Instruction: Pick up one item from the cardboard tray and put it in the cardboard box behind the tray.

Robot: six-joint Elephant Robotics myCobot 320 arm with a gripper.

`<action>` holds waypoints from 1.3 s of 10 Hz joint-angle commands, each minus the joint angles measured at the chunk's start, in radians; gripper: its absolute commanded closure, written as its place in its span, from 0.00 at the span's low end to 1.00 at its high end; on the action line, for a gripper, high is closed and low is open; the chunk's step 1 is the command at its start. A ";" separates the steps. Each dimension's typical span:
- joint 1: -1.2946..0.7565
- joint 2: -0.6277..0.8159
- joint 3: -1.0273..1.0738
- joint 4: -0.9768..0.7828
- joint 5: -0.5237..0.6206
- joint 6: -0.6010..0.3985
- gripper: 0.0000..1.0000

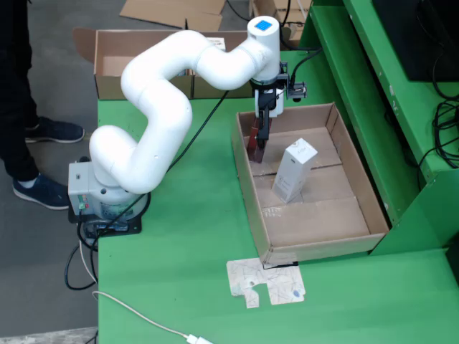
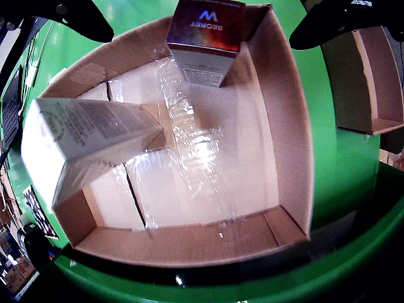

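A cardboard tray [image 1: 319,249] lies on the green table; it also shows in the wrist view [image 2: 189,246]. A tall white carton [image 1: 294,170] stands in its middle and shows at the left of the wrist view [image 2: 82,139]. A dark red carton [image 1: 254,145] stands by the tray's far left wall; its top reads "SECRET W" [image 2: 205,28]. My gripper [image 1: 261,127] hangs right over it. In the wrist view my gripper [image 2: 201,35] is open, its black fingers [image 2: 69,16] wide on either side, apart from the carton. The cardboard box [image 1: 143,64] stands behind the tray.
A green metal frame [image 1: 373,93] runs along the tray's right side. A flattened printed carton [image 1: 265,283] lies in front of the tray. A white cable [image 1: 143,319] crosses the near table. A person's legs [image 1: 21,107] stand on the floor at left.
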 commanded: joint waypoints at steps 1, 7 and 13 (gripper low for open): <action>-0.003 0.040 -0.023 0.036 0.004 0.010 0.00; -0.001 0.076 -0.089 0.060 0.005 0.019 0.00; -0.001 0.076 -0.089 0.060 0.005 0.019 0.00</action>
